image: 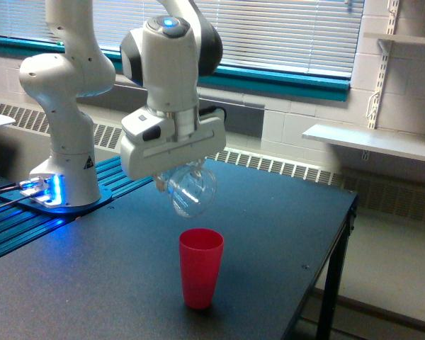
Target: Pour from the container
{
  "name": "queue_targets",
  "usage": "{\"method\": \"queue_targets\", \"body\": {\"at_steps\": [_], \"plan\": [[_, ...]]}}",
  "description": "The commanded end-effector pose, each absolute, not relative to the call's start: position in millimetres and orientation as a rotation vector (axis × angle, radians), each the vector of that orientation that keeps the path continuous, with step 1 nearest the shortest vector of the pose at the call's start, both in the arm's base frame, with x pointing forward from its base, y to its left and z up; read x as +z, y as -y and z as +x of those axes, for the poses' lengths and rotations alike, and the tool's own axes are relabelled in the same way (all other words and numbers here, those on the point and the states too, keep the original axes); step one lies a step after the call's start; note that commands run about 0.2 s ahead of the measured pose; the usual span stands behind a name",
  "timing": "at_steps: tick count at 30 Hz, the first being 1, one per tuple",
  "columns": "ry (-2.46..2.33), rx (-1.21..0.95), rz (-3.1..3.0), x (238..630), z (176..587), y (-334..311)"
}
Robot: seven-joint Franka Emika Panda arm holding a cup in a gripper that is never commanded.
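The container [192, 190], a small clear rounded jar, hangs tilted under the arm's hand with its mouth turned down and toward the exterior view's right. My gripper [178, 178] is shut on it; the fingers are mostly hidden behind the white hand and the glass. The jar looks empty. Below it and slightly to the right stands an upright red plastic cup [201, 267] on the black table [283, 212]. A clear gap separates the jar's lip from the cup's rim.
The arm's white base [64, 170] stands on a blue-lit rail at the left. The table's right edge [340, 241] drops to the floor. A white shelf [372, 139] and a radiator line the back wall.
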State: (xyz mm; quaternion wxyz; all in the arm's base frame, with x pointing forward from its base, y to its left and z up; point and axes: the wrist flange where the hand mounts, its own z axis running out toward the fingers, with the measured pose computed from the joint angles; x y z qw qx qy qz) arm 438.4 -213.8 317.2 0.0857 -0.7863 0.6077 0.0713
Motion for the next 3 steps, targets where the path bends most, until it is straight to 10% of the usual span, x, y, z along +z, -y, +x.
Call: {"method": "queue_targets", "body": {"at_steps": [1,3], "plan": [[-1.858,0.153,-2.314,327.2,428.1,212.4],[-1.858,0.151,-2.314,328.6,424.9,210.4]]}}
